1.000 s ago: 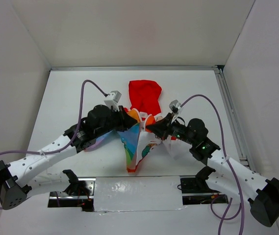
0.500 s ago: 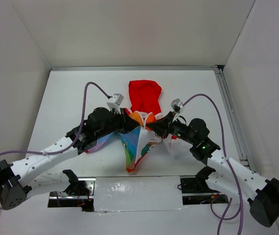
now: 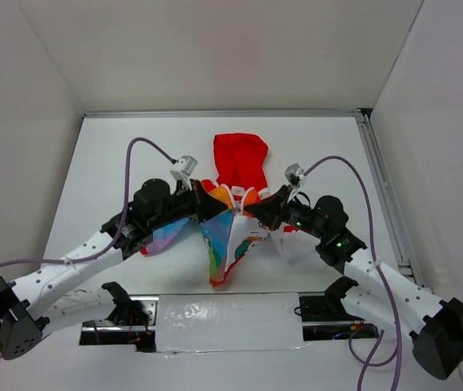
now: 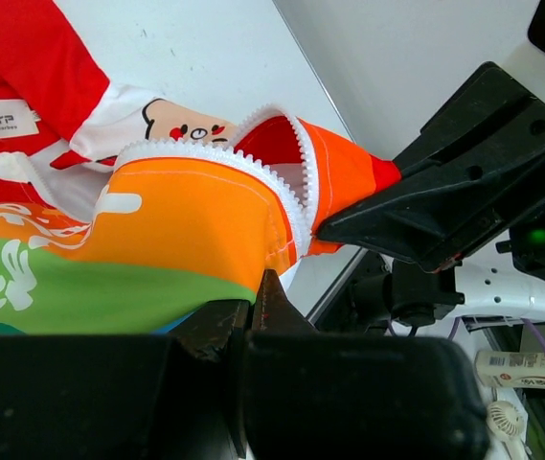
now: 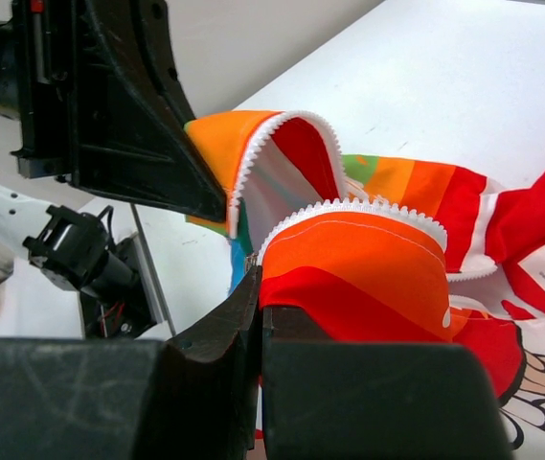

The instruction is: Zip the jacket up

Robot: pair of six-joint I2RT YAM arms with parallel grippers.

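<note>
1. The jacket (image 3: 219, 248) lies bunched at the centre of the tabletop (image 3: 117, 155). Its red hood (image 3: 241, 159) points toward the top of the frame, and the front is unzipped.
2. The left gripper (image 3: 220, 209), just left of centre, has its jaws clamped on the toothed zipper edge of the rainbow-striped front.
3. The right gripper (image 3: 253, 212), just right of centre, has its jaws clamped on the other toothed edge.
4. Both edges are held above the tabletop, close together but not joined.

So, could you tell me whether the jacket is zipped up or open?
Open: the jacket has two toothed zipper edges curling apart, unjoined.
</note>
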